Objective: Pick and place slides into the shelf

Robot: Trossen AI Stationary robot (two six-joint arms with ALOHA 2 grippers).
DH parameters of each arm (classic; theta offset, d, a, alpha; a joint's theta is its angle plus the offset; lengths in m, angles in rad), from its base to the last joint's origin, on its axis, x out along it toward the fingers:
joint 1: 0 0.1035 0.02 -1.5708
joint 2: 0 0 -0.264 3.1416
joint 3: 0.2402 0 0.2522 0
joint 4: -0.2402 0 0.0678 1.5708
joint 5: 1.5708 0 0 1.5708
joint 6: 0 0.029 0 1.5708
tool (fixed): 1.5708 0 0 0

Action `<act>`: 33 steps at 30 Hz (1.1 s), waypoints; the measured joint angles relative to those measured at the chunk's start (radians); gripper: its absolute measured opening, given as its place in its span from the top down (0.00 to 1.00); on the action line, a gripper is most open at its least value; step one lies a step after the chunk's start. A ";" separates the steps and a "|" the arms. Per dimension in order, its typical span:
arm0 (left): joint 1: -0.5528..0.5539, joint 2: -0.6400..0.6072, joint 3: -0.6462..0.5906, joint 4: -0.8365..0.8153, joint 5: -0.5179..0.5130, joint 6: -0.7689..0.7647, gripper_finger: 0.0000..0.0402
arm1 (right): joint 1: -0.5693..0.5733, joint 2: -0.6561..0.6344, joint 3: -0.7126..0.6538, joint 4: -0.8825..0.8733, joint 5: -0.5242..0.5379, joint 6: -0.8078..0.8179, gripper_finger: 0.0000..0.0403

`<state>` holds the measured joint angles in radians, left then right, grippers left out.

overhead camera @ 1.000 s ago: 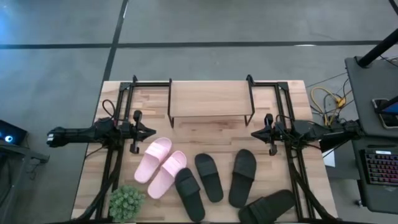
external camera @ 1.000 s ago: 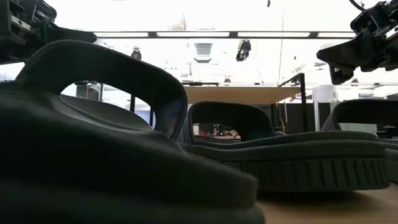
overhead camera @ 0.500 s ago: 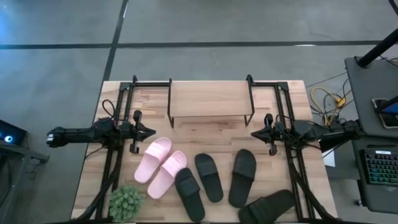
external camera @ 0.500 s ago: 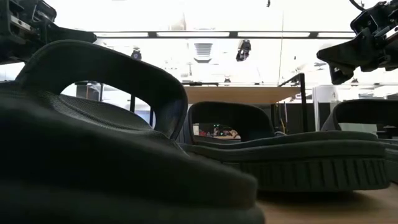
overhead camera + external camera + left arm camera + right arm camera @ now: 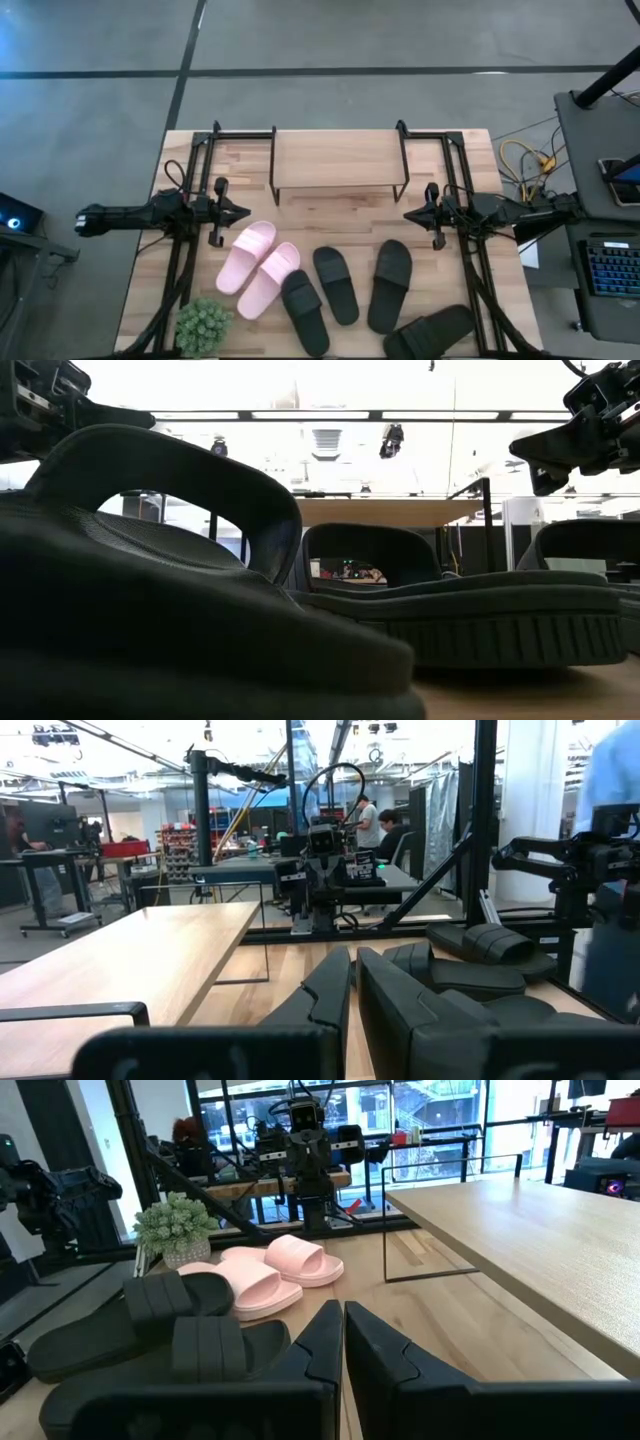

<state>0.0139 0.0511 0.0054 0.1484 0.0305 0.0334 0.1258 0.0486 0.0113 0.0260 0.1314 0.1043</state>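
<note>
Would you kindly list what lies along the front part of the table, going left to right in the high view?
Green plant → pair of pink slides → two black slides side by side → a third black slide → a fourth black slide at the front right corner.

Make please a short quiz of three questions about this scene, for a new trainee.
1. True or false: a slide already lies on the shelf.
2. How many pink slides are on the table?
3. The plant stands nearest to: A) the left gripper, B) the right gripper.

Key: 1 false, the top board is bare. 2 two, side by side. 3 A; both grippers are shut and hold nothing.
</note>
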 joint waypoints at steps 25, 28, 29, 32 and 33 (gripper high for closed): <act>0.000 0.000 0.000 0.000 -0.001 0.000 0.97 | 0.000 0.002 0.000 0.048 0.036 1.074 0.98; 0.000 0.000 0.000 0.000 0.001 0.000 0.97 | 0.000 0.003 0.000 0.089 0.143 1.123 0.98; 0.000 0.000 0.000 0.000 0.001 0.000 0.97 | 0.000 0.003 0.000 0.114 0.167 1.156 0.98; 0.000 0.001 0.000 0.000 0.001 0.000 0.97 | -0.011 0.006 0.000 0.215 0.162 1.138 0.98; 0.000 0.000 0.000 0.000 0.001 0.000 0.97 | -0.011 0.008 0.000 0.239 0.122 1.126 0.98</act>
<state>0.0139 0.0513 0.0055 0.1482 0.0315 0.0330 0.1149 0.0562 0.0116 0.2645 0.2536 1.2301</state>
